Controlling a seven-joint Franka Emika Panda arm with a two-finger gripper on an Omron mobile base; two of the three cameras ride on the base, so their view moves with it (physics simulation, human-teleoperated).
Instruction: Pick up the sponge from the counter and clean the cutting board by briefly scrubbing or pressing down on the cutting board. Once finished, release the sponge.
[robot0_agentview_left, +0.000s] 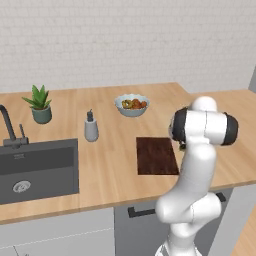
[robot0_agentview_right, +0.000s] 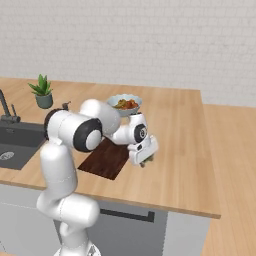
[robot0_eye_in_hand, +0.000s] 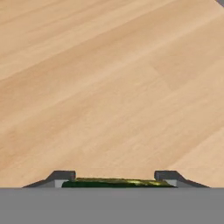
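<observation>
The dark reddish-brown cutting board (robot0_agentview_left: 157, 156) (robot0_agentview_right: 107, 159) lies flat on the light-tan counter (robot0_agentview_left: 115, 165) (robot0_agentview_right: 180, 150), near its front edge. My gripper (robot0_agentview_right: 144, 161) (robot0_eye_in_hand: 116, 177) is low over the counter just right of the board. The green sponge (robot0_agentview_right: 149, 159) (robot0_eye_in_hand: 116, 182) spans the whole gap between my two dark fingertips (robot0_eye_in_hand: 63, 176), and the gripper is shut on it. In the hand view bare wood planks (robot0_eye_in_hand: 109, 87) stretch beyond the sponge. My own arm hides the gripper in the left base view.
A fruit bowl (robot0_agentview_left: 132, 105) (robot0_agentview_right: 124, 103) stands behind the board. A soap dispenser (robot0_agentview_left: 90, 127), a potted plant (robot0_agentview_left: 39, 103) (robot0_agentview_right: 42, 91) and the dark grey sink (robot0_agentview_left: 37, 167) (robot0_agentview_right: 12, 142) with its faucet lie to the left. The counter ends at the right (robot0_agentview_right: 212, 200).
</observation>
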